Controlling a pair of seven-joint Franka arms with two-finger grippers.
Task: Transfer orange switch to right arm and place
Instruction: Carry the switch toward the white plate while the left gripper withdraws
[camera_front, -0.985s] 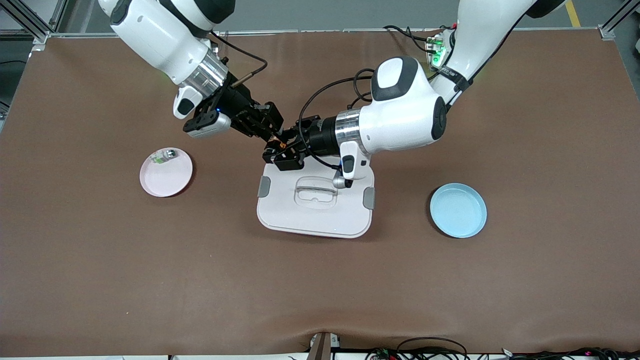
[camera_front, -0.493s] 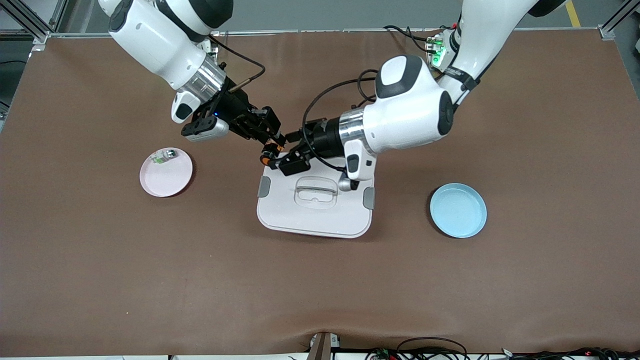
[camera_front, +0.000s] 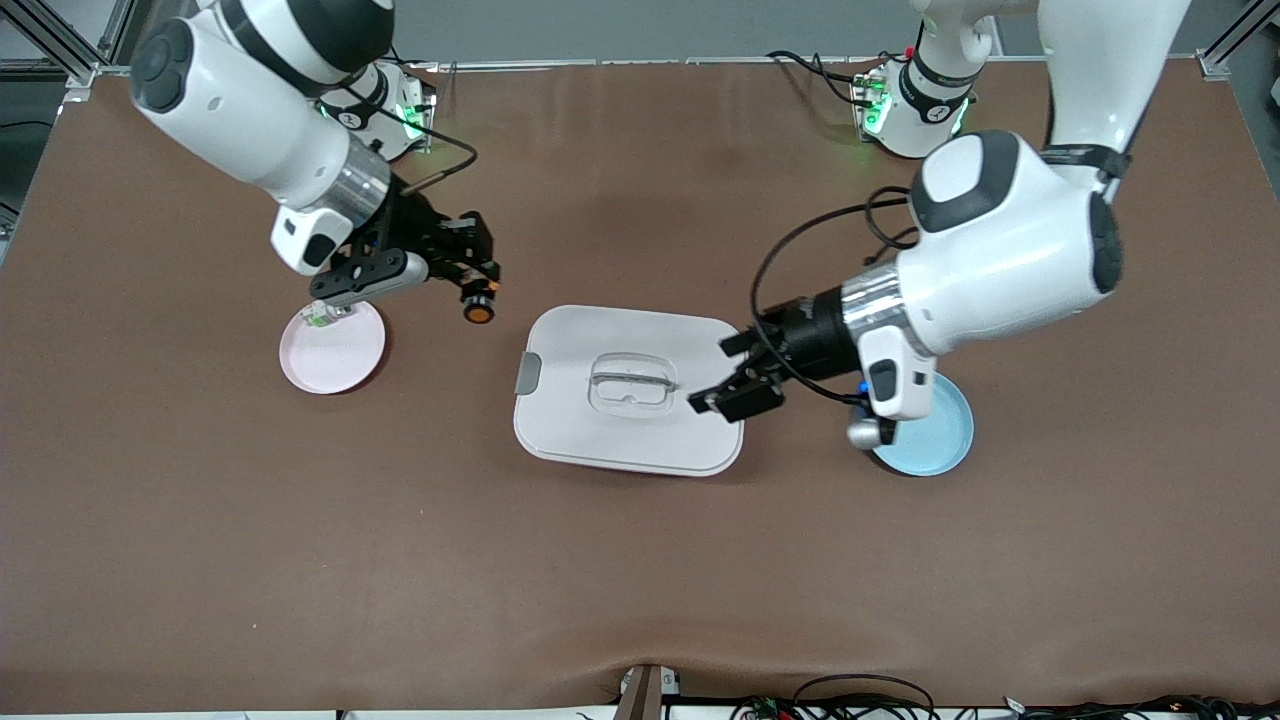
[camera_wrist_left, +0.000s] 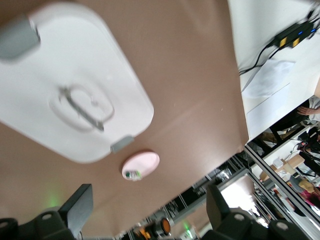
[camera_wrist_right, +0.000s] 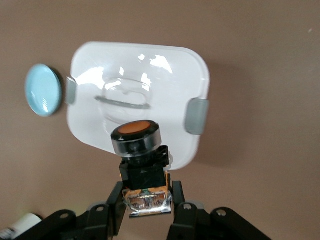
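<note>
Your right gripper (camera_front: 478, 292) is squeezed tight on the orange switch (camera_front: 479, 310), and you can see it up in the air over the bare brown table (camera_front: 640, 560), between the pink plate (camera_front: 332, 352) and the white lid (camera_front: 628, 390). In the right wrist view the switch (camera_wrist_right: 136, 145) sticks out from the fingers (camera_wrist_right: 116, 200) with its orange button end pointing away from the gripper and its tan end down between the fingers. Your left gripper (camera_front: 738, 375) has its 2 fingers spread wide with nothing in them, and it hangs over the edge of the white lid toward the blue plate (camera_front: 935, 440). A small green and silver part (camera_front: 320, 318) lies on the pink plate, partly under the right arm's wrist
</note>
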